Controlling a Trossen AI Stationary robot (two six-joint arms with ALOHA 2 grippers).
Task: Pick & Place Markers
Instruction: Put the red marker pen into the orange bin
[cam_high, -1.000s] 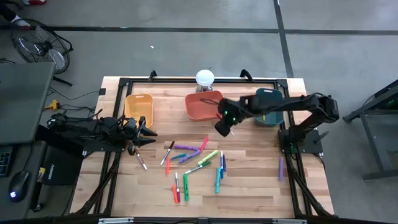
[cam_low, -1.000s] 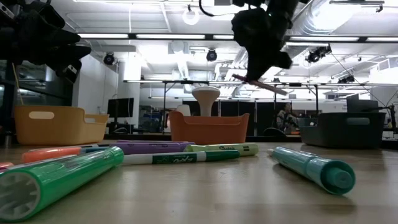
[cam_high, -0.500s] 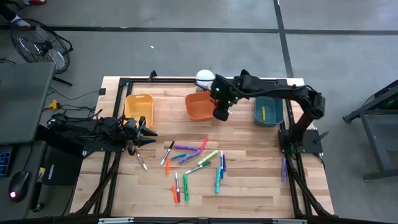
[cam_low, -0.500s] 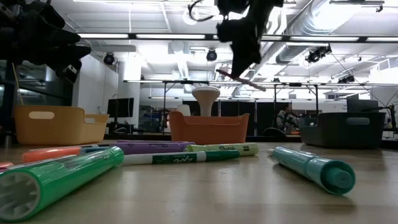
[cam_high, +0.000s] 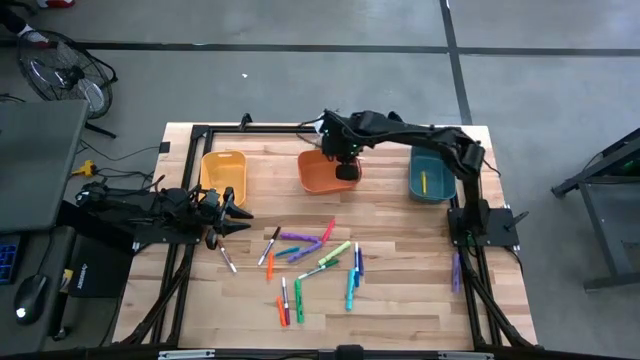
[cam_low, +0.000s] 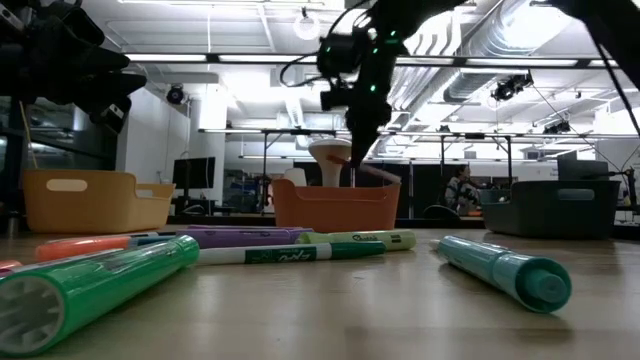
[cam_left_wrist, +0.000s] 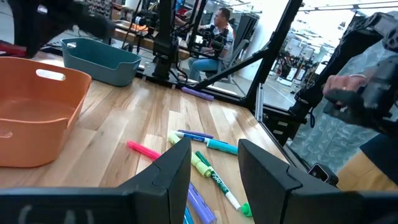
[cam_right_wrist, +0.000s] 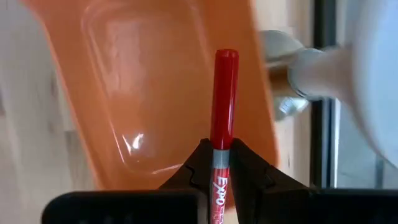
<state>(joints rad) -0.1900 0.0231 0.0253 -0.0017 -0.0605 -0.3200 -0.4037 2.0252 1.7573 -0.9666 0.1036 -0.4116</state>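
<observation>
A light, stiff, slick red marker is clamped near its middle by the right claw over the far orange bin.

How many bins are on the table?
3, in a row along the table's far edge: a yellow bin on the left, an orange bin in the middle, a teal bin on the right.

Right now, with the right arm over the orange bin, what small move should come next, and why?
Probably open the right tool and let go of the slim red Expo marker. The wrist view shows the tool shut on it directly above the orange plastic bin, and the high view places the tool over that bin, so it should fall inside.
</observation>
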